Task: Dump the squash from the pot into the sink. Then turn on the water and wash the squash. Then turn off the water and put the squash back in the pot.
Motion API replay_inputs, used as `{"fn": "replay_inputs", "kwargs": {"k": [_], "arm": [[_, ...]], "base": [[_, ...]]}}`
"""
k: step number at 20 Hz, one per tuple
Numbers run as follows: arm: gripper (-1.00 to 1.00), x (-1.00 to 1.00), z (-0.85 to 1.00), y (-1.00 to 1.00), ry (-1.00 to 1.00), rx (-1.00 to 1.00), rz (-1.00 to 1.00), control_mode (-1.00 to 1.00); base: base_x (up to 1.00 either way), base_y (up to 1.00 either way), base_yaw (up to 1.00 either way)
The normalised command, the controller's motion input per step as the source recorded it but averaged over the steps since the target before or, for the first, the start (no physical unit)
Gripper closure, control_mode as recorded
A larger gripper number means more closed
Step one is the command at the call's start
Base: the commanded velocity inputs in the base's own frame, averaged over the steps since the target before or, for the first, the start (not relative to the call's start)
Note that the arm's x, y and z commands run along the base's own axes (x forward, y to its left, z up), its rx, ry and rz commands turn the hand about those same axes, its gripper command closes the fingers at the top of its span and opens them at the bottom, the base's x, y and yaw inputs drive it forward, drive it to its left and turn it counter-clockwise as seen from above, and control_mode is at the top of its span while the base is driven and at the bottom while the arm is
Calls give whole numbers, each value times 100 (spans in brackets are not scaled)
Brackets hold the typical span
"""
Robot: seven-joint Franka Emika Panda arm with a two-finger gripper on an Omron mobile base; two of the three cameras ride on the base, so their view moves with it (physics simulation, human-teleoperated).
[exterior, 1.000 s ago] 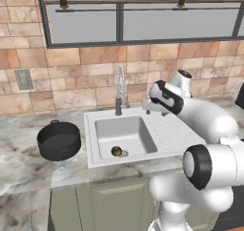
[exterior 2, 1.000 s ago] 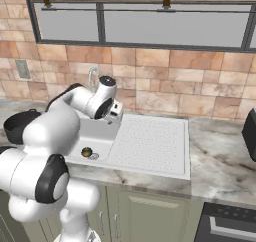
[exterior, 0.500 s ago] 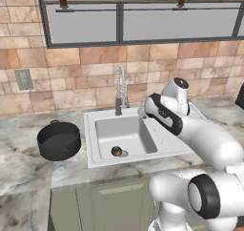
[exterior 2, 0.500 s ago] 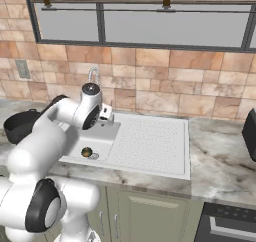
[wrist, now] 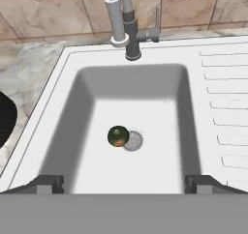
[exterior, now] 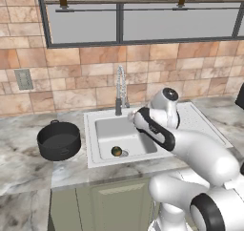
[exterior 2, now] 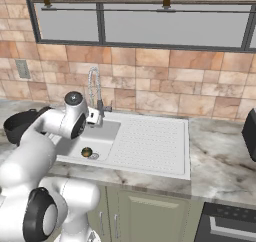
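The squash (wrist: 117, 136), dark green with yellow patches, lies on the floor of the sink (wrist: 72, 122) right beside the round metal drain (wrist: 132, 141). It also shows in the basin as the squash (exterior: 116, 152) and the squash (exterior 2: 86, 151). My gripper (wrist: 124, 184) hovers above the basin's near side, looking down into it, open and with nothing between the tips. The hand (exterior: 136, 118) hangs just right of the faucet (exterior: 121, 89). No stream runs from the spout. The black pot (exterior: 58, 140) stands on the counter left of the sink; it looks dark and empty inside.
The ribbed drainboard (exterior 2: 150, 141) stretches right of the basin. The faucet's base and lever (wrist: 140, 37) rise at the sink's back rim, close to my hand. A tiled wall with a window stands behind. A dark appliance (exterior 2: 250, 133) sits at the far right.
The arm has swung left from over the drainboard to above the basin, beside the faucet. The squash has stayed by the drain, and the jaws stayed wide.
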Motion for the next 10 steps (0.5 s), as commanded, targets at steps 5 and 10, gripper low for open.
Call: {"fn": "replay_inputs", "kwargs": {"k": [5,10], "arm": [[-100,5,-7,34,2,-4,0,-100],[-100,11,-13,15,2,-8,-3,-100]], "base": [[0,0,0],[0,0,0]]}}
